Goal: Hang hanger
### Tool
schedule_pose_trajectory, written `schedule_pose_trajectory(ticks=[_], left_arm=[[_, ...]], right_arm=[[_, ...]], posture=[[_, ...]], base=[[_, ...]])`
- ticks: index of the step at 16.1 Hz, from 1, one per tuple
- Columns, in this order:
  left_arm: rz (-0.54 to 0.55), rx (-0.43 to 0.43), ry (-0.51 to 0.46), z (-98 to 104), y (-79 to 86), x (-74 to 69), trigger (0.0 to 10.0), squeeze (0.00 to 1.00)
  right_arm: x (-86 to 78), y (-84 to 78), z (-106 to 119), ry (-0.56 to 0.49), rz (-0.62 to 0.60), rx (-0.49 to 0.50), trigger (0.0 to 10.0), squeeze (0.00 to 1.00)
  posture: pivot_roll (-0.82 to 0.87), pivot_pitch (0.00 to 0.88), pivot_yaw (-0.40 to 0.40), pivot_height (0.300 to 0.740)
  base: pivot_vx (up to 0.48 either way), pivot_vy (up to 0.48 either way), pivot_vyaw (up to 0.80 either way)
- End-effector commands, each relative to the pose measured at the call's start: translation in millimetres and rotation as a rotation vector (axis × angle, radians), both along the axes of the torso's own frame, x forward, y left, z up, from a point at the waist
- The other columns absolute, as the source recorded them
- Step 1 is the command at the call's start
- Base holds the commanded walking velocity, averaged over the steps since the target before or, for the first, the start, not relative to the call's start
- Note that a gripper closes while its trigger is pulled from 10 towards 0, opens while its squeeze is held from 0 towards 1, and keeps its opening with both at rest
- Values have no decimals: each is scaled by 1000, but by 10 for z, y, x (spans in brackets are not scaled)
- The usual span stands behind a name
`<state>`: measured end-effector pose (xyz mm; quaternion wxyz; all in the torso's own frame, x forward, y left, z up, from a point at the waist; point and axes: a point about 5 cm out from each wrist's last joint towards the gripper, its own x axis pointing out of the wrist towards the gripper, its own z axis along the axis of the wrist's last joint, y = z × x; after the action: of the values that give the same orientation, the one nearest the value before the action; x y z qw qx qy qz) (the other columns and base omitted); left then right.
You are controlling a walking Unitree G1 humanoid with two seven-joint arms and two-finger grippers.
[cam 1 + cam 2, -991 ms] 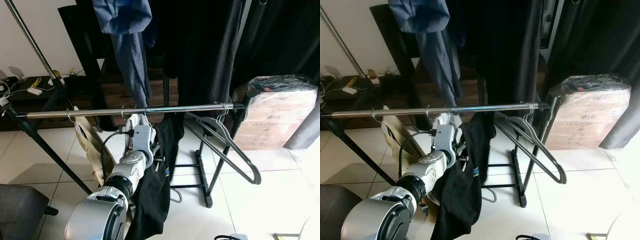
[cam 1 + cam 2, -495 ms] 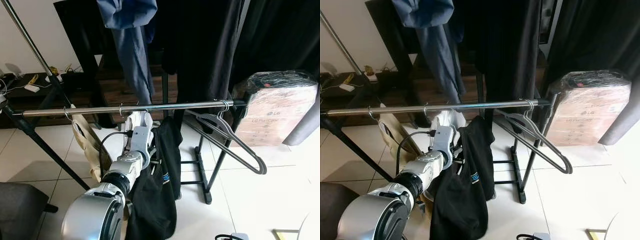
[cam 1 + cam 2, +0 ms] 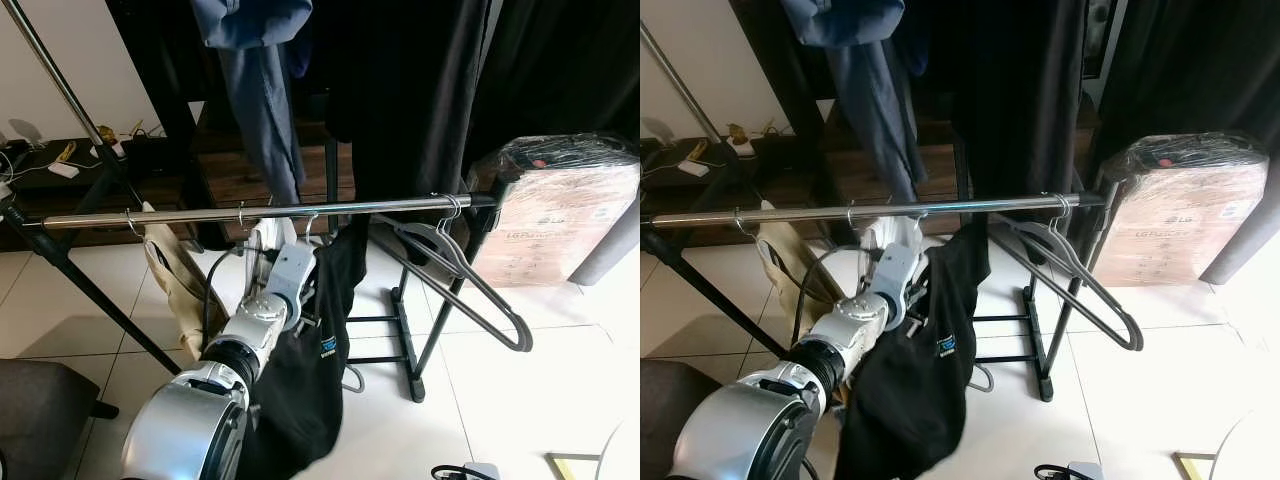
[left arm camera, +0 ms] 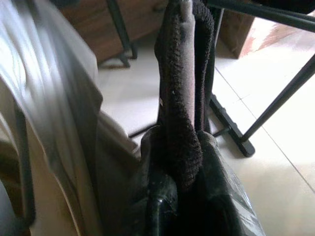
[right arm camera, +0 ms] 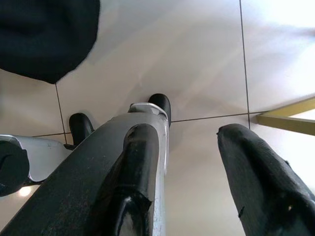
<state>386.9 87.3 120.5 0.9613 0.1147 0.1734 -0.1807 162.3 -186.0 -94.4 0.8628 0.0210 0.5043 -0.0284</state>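
**Inspector:** Start with the largest fixture.

**Assistant:** A chrome clothes rail (image 3: 250, 213) runs level across the scene on black legs; a second rail pole (image 3: 60, 85) slants up at the far left; dark garments (image 3: 420, 90) and a grey-blue garment (image 3: 255, 90) hang down from above, beyond the rail; the floor is white tile (image 3: 560, 400).

**Inspector:** Right side?

**Assistant:** A cardboard box wrapped in film (image 3: 555, 215) stands on the floor just beyond the rail's right end; near that end empty grey hangers (image 3: 455, 275) hang from the rail, tilted down toward the right.

**Inspector:** The task item?

**Assistant:** A black garment (image 3: 310, 380) on its hanger hangs around the middle of the rail; a wire hook (image 3: 307, 216) sits at the rail above it, though whether it bears on the rail I cannot tell; a small light label shows on the cloth; a beige garment (image 3: 170, 290) hangs just to its left.

**Inspector:** Left arm?

**Assistant:** Raised from the near side up to the rail; the left gripper (image 3: 272, 238) is just below the rail, against the black garment's top; in the left wrist view, dark knitted fabric (image 4: 182, 98) lies between the fingers, which are closed on it.

**Inspector:** Right arm?

**Assistant:** Hanging low; the right gripper (image 5: 189, 172) points at the tile floor, its two black fingers (image 5: 140, 152) spread apart, holding nothing.
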Motion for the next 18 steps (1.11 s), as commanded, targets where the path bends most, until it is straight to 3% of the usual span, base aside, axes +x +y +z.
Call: schedule_pose_trajectory(ticks=[1, 2, 4, 7, 18], left_arm=[[-48, 28, -108, 237, -37, 83, 10000, 0], [-43, 21, -120, 265, -40, 93, 10000, 0], [78, -24, -148, 371, 30, 154, 10000, 0], [134, -50, -137, 416, 57, 182, 10000, 0], [117, 21, 41, 159, -26, 84, 10000, 0]], right_arm=[[-161, 48, -71, 59, -9, 19, 10000, 0], [-164, 46, -72, 59, -9, 18, 10000, 0], [-177, 51, -77, 64, -6, 19, 10000, 0], [-222, 56, -93, 73, -7, 21, 10000, 0], [-364, 74, -140, 100, -15, 35, 10000, 0]], posture=[[-183, 144, 55, 740], [-181, 143, 54, 740], [-188, 144, 54, 740], [-214, 160, 56, 740], [-231, 234, 58, 740]], base=[[0, 0, 0], [0, 0, 0], [0, 0, 0], [0, 0, 0], [0, 0, 0]])
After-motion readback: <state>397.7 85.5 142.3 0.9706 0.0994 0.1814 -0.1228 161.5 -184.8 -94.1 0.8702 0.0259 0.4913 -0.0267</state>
